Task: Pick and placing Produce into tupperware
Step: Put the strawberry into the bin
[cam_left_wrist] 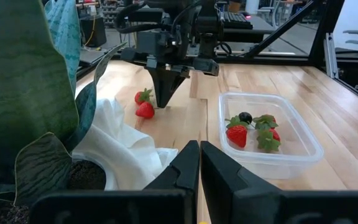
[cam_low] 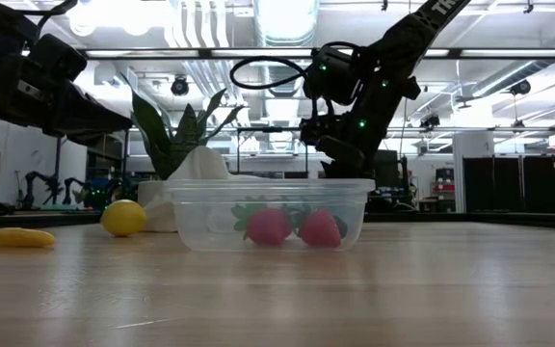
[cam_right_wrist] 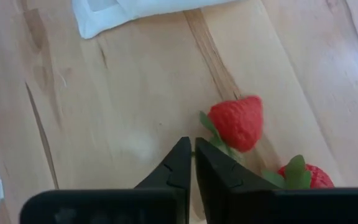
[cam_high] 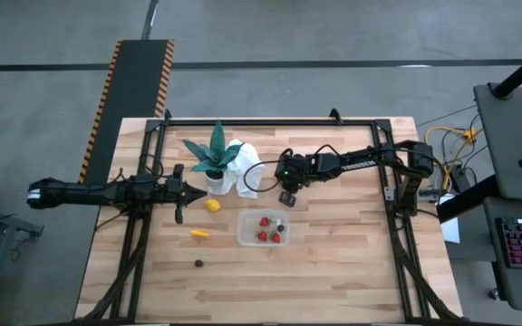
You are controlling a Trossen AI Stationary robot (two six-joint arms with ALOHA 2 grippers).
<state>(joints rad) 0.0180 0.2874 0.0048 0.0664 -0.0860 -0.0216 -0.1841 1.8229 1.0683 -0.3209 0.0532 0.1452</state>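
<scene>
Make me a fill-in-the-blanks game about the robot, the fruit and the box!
1. Most berries inside the tupperware are ____ in colour.
2. The right gripper hangs over two ____ lying on the table.
3. The round fruit beside the white cloth is a ____.
4. The left gripper waits next to the potted ____.

Missing words: red; strawberries; lemon; plant

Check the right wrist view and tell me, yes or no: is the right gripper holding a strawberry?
No: the right gripper is shut with nothing between its fingers, and the nearest strawberry lies on the table beside them.
</scene>
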